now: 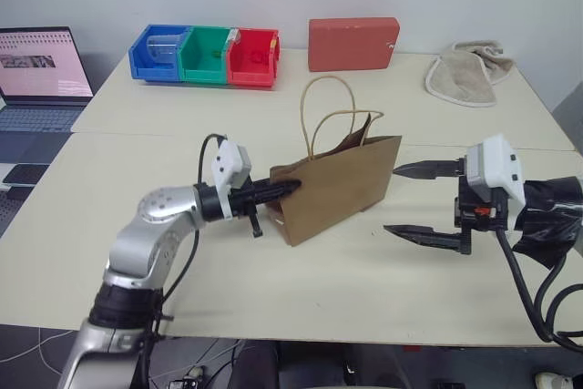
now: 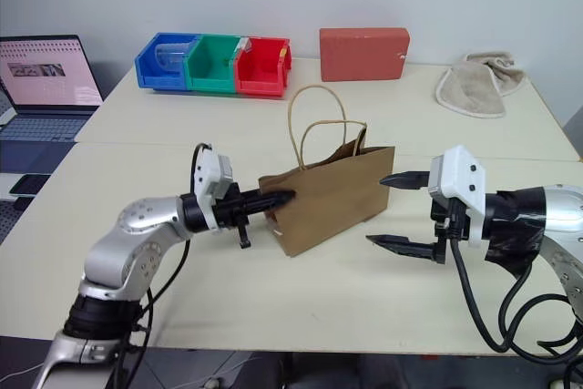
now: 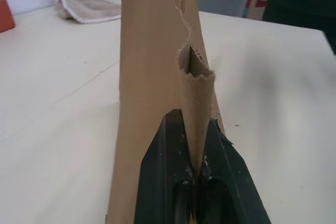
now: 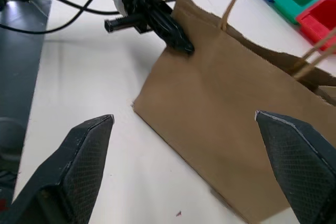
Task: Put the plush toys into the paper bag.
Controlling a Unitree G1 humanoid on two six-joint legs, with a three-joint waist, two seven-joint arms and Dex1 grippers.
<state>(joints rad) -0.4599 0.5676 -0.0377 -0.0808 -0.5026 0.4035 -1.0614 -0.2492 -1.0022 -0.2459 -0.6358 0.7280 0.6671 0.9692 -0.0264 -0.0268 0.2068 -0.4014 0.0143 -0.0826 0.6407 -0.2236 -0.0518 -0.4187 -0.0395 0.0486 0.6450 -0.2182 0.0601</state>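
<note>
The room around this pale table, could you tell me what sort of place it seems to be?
Probably a lab or office test bench: an open laptop beside the pale table, a row of blue, green and red plastic storage bins, and a plain white wall behind.

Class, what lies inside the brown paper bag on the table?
Nothing can be made out inside the brown kraft paper bag; its walls cover the interior, so any contents stay hidden.

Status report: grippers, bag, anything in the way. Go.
Left gripper shut on paper bag side edge. Right gripper open, beside bag's other end. Bag upright on table. Nothing between.
</note>
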